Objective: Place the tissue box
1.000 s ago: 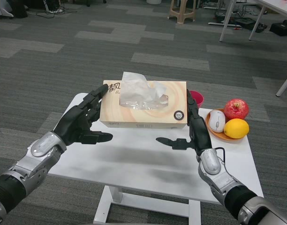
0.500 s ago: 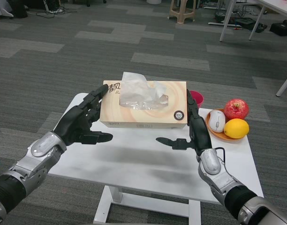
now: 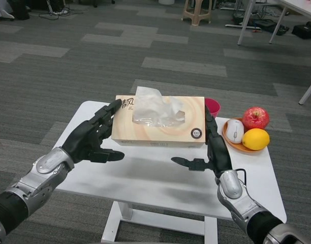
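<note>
- While the tissue box [image 3: 160, 122] sits at the centre of the frame with its long axis running left to right, the two hands bracket its short ends: the left hand [image 3: 94, 137] is at the box's left end and the right hand [image 3: 212, 145] at its right end.
- Both hands are flat, fingers pointing up-frame and thumbs sticking inward below the box; the fingers look pressed against the end faces, so I judge the box clamped between them, though actual contact at the right end is hard to confirm.
- Whether the box rests on the white table [image 3: 145, 175] or hangs just above it cannot be told; its near lower edge lies over the table's far part.
- Neither hand is clearly nearer; the hold is symmetrical, so any setting-down must move both together.
- A pink cup [image 3: 213, 106] is partly hidden behind the box's right far corner.
- At right, an orange dish [image 3: 236, 145] holds a white mouse [image 3: 235, 130], a red apple [image 3: 255, 118] and a lemon [image 3: 255, 139], near the right hand.
</note>
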